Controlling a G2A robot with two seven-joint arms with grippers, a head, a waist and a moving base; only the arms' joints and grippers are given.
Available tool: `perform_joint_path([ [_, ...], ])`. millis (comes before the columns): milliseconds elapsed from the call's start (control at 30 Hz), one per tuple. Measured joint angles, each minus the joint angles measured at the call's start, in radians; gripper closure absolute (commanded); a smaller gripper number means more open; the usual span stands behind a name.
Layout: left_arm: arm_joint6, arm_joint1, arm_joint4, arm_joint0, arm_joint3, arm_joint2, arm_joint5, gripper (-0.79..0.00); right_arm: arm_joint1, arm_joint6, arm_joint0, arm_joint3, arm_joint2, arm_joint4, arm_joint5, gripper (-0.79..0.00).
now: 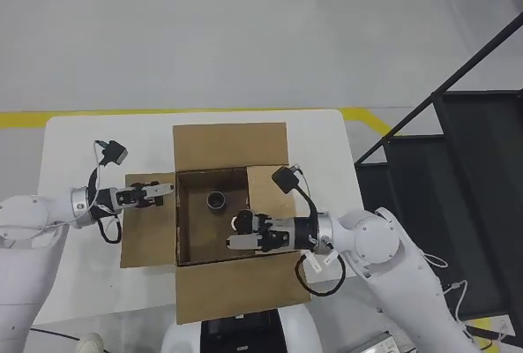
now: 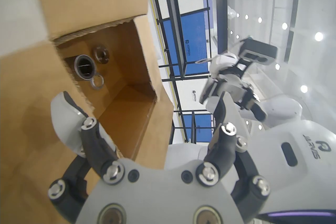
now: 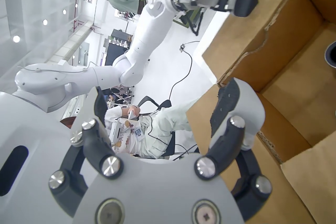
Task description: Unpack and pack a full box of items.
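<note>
White counter point(image 1: 76, 146) carries the open cardboard box point(image 1: 230, 146), flaps folded out except the right one, folded in over the opening.

Top view: a metal cylinder point(image 1: 215, 202) stands on the box floor, open end up, toward the wall away from the robot. Right gripper point(image 1: 242, 231) hangs over the box interior by its right wall, jaws apart and empty. Left gripper point(image 1: 160, 191) sits over the box's left flap, just outside the wall.

Left wrist view: left gripper point(image 2: 141, 104) jaws wide apart, nothing between them. Inside the box, a loose ring point(image 2: 97, 82) lies just beside the cylinder and a dark flanged nut point(image 2: 101, 54) lies on its other side.

Right wrist view: right gripper point(image 3: 165, 99) jaws apart and empty, above the box's rim. The cylinder's dark rim shows deeper in.

My read: unpack phase, box nearly empty, cylinder is the likely next pick for the right arm.
- Centre over the cylinder first, then drop straight down so the fingers clear the walls.
- Straddle the full diameter.
- Mind the ring: a finger landing on it could skid or tip the cylinder.
- Ring and nut lie flat, so they'll be harder picks. Take them after.
- Pinning the left flap with the left gripper would stop the box sliding.
</note>
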Motion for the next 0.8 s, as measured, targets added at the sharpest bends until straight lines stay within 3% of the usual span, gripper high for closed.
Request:
perform_joint_path([
  [133,-0.021,-0.004,-0.041,-0.020,-0.066,0.036,0.040,-0.785,0.010,-0.029,-0.068,-0.002,0.063,0.014,-0.018,-0.785],
  [267,0.071,-0.025,-0.013,-0.073,-0.072,0.143,0.065,-0.785,0.020,-0.069,-0.137,-0.015,0.132,0.021,-0.017,-0.785],
  [467,0.271,-0.090,-0.014,-0.184,0.033,0.384,0.101,-0.785,0.031,-0.139,-0.252,-0.045,0.247,0.039,-0.027,-0.785],
  [600,0.390,-0.138,0.049,-0.255,0.114,0.532,0.072,-0.785,0.035,-0.159,-0.308,-0.063,0.284,0.040,-0.032,-0.785],
  [800,0.546,-0.181,0.203,-0.312,0.189,0.642,0.057,-0.785,0.039,-0.165,-0.338,-0.058,0.303,0.051,-0.049,-0.785],
])
